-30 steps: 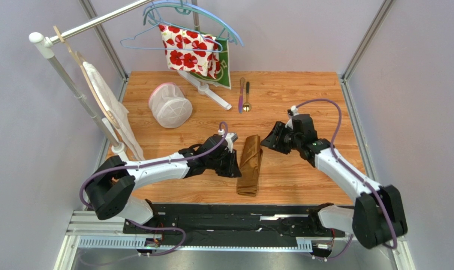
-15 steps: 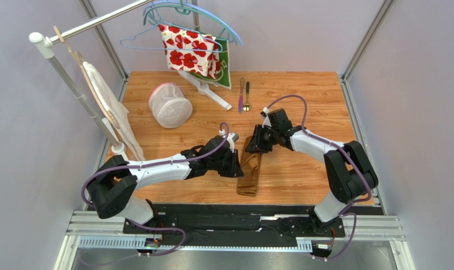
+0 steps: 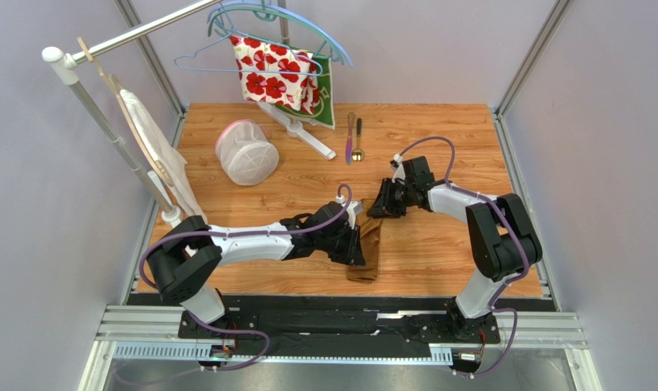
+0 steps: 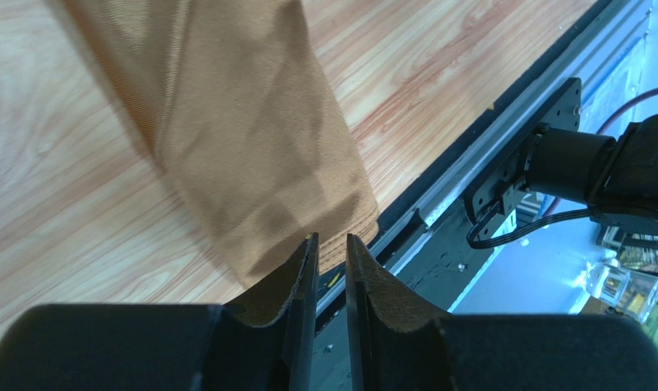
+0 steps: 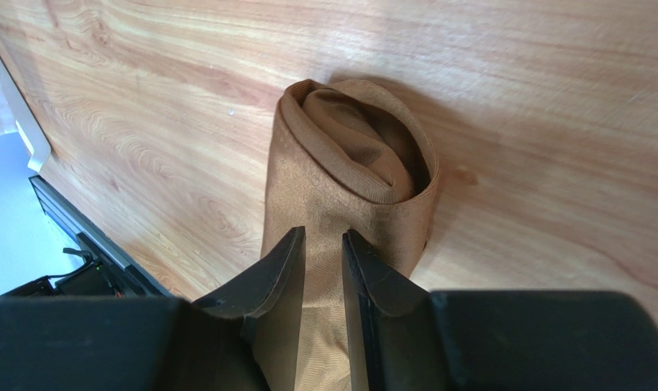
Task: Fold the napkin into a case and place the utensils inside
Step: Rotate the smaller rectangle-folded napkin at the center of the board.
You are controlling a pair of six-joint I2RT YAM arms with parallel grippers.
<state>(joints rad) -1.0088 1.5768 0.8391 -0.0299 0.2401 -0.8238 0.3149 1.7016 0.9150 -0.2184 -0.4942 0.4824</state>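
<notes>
One folded napkin (image 3: 365,248), two utensils (image 3: 353,138), three hanging cloths (image 3: 287,77), one mesh basket (image 3: 245,152).

No readable text, labels, brand marks or numbers in any view. The green cloth (image 3: 330,102) on the hanger carries a pale line pattern, far too small to tell whether it's lettering. Blurred clutter beyond the left gripper's tips in the left wrist view shows nothing legible either.
</notes>
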